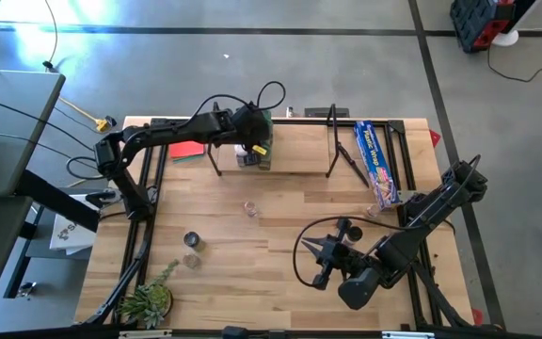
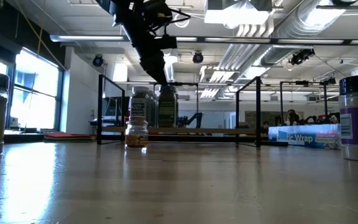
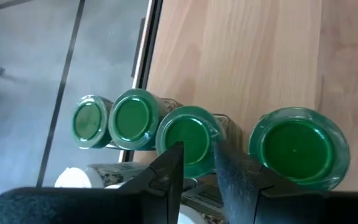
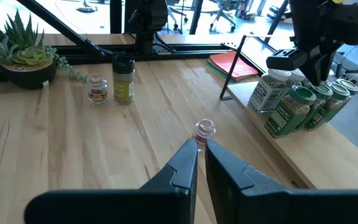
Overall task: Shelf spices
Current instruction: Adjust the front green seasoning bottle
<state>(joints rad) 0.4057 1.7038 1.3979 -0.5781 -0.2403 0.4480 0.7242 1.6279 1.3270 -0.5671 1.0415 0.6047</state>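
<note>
— Spice jars stand in a row on the shelf, at 12 o'clock on the surface. What could go wrong for us here?

— Our left hand hangs right over one green-topped jar in that row. It is not grasping that jar. Most of the jars stand close together. So we think a crooked lift or a bump could knock one down, and its neighbours might tip too.

— And the jars not on the shelf?

— We see several on the surface. The little clear jar is near the middle. The black-topped jar and the tiny jar just beside it are out at 8 o'clock. Our right hand is clenched on nothing, at 5 o'clock, and points at the little clear jar. That jar is so small that we guess a clumsy poke could push it over.

— What is inside them all?

— The green-topped ones hold greenish flakes. The black-topped jar is full of yellow-green stuff. Two little ones have a bit of red-brown stuff at the bottom. The white-topped jars have labels all round, so we cannot see in. On the shelf we count four green tops and some white ones.
</note>
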